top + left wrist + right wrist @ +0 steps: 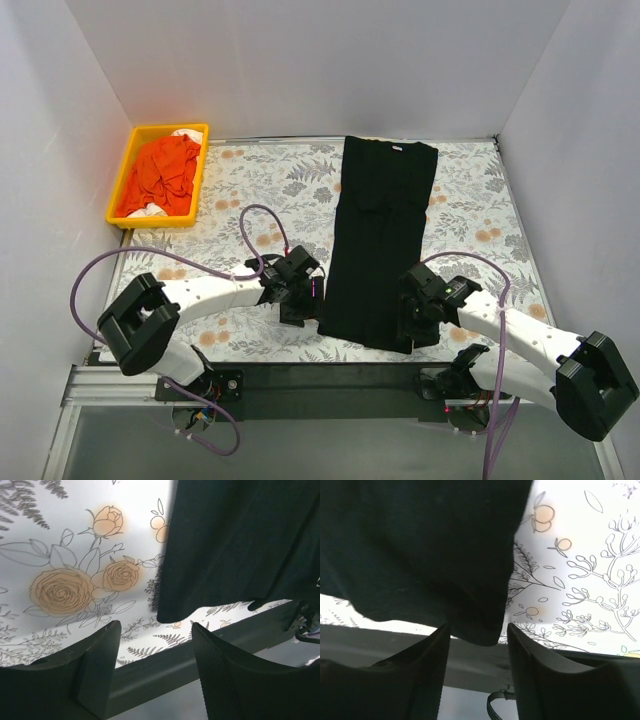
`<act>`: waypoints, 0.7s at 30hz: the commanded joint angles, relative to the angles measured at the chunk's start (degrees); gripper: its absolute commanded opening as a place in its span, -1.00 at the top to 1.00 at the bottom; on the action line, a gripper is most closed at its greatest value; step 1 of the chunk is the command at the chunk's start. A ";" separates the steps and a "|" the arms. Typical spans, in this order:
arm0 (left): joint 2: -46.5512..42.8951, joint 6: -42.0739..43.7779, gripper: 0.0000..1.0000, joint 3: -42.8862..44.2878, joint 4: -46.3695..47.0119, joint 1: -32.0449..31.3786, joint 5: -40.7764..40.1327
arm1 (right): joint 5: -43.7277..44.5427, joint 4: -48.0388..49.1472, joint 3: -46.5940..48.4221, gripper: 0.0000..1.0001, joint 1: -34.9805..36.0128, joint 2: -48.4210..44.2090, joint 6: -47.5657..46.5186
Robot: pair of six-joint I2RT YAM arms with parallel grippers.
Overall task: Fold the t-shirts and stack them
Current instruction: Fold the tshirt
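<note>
A large plain black t-shirt lies folded lengthwise into a long strip on the floral table, its neck at the far end. My left gripper is open and empty just left of the shirt's near left corner; in the left wrist view the gripper faces that corner of the shirt. My right gripper is open at the near right corner; in the right wrist view the gripper has the corner of the shirt reaching in between its spread fingertips.
A yellow tray at the far left holds an orange t-shirt and white cloth. The table's dark front rail runs just below the shirt's hem; it also shows in the right wrist view. White walls enclose three sides.
</note>
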 commanded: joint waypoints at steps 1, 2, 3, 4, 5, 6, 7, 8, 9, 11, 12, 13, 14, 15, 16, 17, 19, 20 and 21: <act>1.81 -2.03 -0.08 2.36 2.39 -1.40 -1.76 | 3.60 0.12 -1.47 0.08 1.56 -0.51 5.16; 2.51 -2.03 -0.07 2.72 2.47 -1.58 -2.38 | 4.04 0.39 -1.82 0.10 1.91 -0.60 5.52; 3.65 -2.12 -0.06 2.98 2.56 -1.75 -2.64 | 4.22 0.56 -2.09 0.13 2.18 -0.51 6.04; 4.18 -2.38 -0.03 3.42 2.56 -2.27 -2.91 | 4.57 0.65 -2.27 0.14 2.35 -0.43 6.22; 4.54 -2.47 -0.02 3.51 2.56 -2.54 -3.17 | 4.92 0.65 -2.62 0.15 2.62 -0.34 6.40; 5.50 -2.47 0.00 3.68 2.82 -2.89 -3.43 | 4.93 0.83 -2.79 0.16 2.71 0.10 6.49; 5.85 -2.56 0.02 3.95 2.91 -3.50 -3.79 | 5.01 1.09 -2.88 0.19 2.79 0.28 6.66; 6.29 -2.56 0.03 4.21 2.91 -3.86 -4.14 | 5.19 1.18 -3.14 0.20 3.14 0.54 6.75; 6.82 -2.47 0.04 4.39 2.91 -3.95 -4.31 | 5.10 1.35 -3.23 0.21 3.32 0.80 6.84; 7.79 -2.56 0.06 4.65 2.91 -4.56 -4.75 | 5.54 1.36 -3.32 0.24 3.85 0.98 7.37; 7.97 -2.56 0.06 4.65 2.91 -4.74 -5.02 | 5.63 1.44 -3.41 0.26 3.94 1.07 7.54; 8.31 -2.56 0.06 4.65 2.91 -5.00 -5.63 | 5.72 1.36 -3.41 0.26 4.11 1.07 7.72; 8.58 -2.65 0.10 4.74 2.91 -5.18 -6.07 | 5.80 1.44 -3.50 0.27 4.29 1.16 7.98; 8.76 -2.56 0.11 4.65 2.83 -5.27 -6.42 | 5.89 1.44 -3.76 0.31 4.38 1.16 8.16; 9.11 -2.56 0.12 4.74 2.83 -5.53 -6.69 | 6.07 1.44 -3.85 0.31 4.46 1.24 8.16; 9.81 -2.39 0.13 4.74 2.74 -5.71 -6.86 | 6.15 1.44 -3.94 0.32 4.55 1.25 8.33; 10.51 -2.47 0.19 4.65 2.56 -6.32 -7.48 | 6.16 1.36 -3.85 0.34 4.73 1.77 8.33; 11.39 -2.56 0.22 4.65 2.39 -6.50 -7.65 | 5.98 1.44 -3.76 0.38 4.99 1.95 8.33; 11.66 -2.65 0.34 4.48 1.95 -6.67 -7.83 | 5.89 1.44 -3.68 0.41 5.08 2.30 8.25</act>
